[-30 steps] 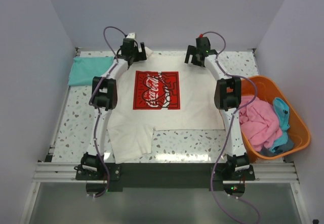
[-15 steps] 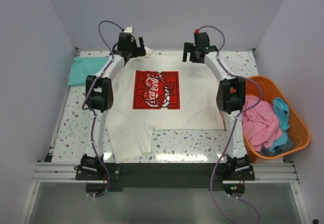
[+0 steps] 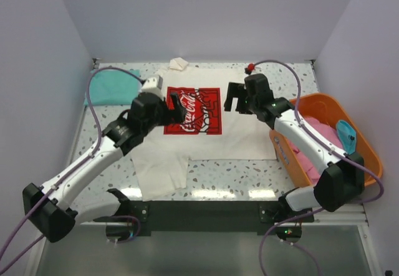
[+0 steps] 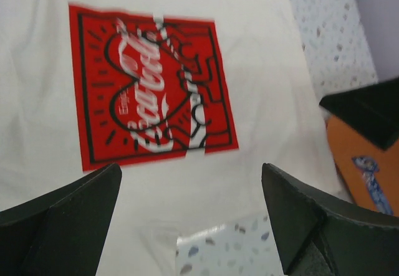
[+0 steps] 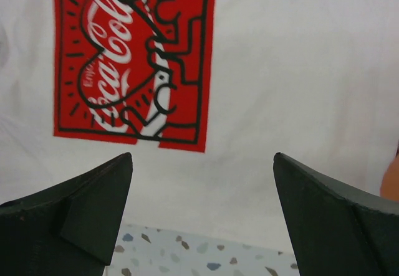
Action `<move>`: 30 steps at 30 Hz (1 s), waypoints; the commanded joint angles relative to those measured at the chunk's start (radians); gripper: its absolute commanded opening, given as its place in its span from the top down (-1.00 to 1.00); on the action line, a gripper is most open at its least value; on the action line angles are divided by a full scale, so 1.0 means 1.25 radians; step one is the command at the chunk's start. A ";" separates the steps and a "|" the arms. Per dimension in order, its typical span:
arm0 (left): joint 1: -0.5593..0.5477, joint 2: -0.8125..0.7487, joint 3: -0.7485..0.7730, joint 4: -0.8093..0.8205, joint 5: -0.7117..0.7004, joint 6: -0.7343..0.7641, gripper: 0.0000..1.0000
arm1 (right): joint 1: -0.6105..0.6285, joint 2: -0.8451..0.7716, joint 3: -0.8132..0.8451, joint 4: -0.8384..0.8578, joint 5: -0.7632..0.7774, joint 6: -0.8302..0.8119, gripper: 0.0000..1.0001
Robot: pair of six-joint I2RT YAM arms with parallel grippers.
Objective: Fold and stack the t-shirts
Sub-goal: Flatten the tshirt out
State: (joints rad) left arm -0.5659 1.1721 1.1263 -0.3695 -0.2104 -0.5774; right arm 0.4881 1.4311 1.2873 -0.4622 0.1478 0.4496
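The large cream t-shirt (image 3: 243, 133) lies spread flat on the table, its red square print (image 3: 192, 111) facing up. A small bunched bit of it (image 3: 177, 64) sits at the far edge. My left gripper (image 3: 174, 106) hovers open and empty over the print's left side. My right gripper (image 3: 232, 101) hovers open and empty just right of the print. The left wrist view shows the print (image 4: 149, 83) beyond the open gripper (image 4: 190, 226). The right wrist view shows the print (image 5: 134, 58) beyond that open gripper (image 5: 202, 220). A teal t-shirt (image 3: 112, 84) lies at the back left.
An orange plastic basket (image 3: 368, 170) stands at the right edge, holding a pink shirt (image 3: 318, 151) and blue ones (image 3: 346, 136). The basket's corner shows in the left wrist view (image 4: 361, 157). Speckled tabletop (image 3: 237, 176) shows in front of the shirt. Walls close in on three sides.
Both arms have pulled back from the shirt's far edge toward its middle. The left arm now reaches in from the near left. A bunched bit of cloth is left at the far edge.
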 commanded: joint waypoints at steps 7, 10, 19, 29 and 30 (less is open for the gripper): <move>-0.332 -0.207 -0.361 -0.302 -0.043 -0.312 -1.00 | -0.004 -0.146 -0.211 -0.054 0.066 0.096 -0.97; -0.422 -0.166 -0.416 -0.317 -0.022 -0.354 -1.00 | -0.004 -0.174 -0.244 -0.060 0.077 0.101 -0.97; -0.463 -0.127 -0.498 -0.327 -0.007 -0.381 -0.77 | -0.004 -0.188 -0.286 -0.083 0.106 0.114 -0.97; -0.463 0.022 -0.457 -0.336 -0.113 -0.424 -0.35 | -0.004 -0.250 -0.367 -0.061 0.039 0.140 -0.97; -0.463 0.028 -0.456 -0.336 -0.110 -0.420 -0.26 | -0.004 -0.258 -0.372 -0.063 0.036 0.146 -0.97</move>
State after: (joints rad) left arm -1.1404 1.1698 0.5522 -0.7979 -0.2924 -1.0679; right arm 0.4816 1.1645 0.8391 -0.5568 0.2146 0.6006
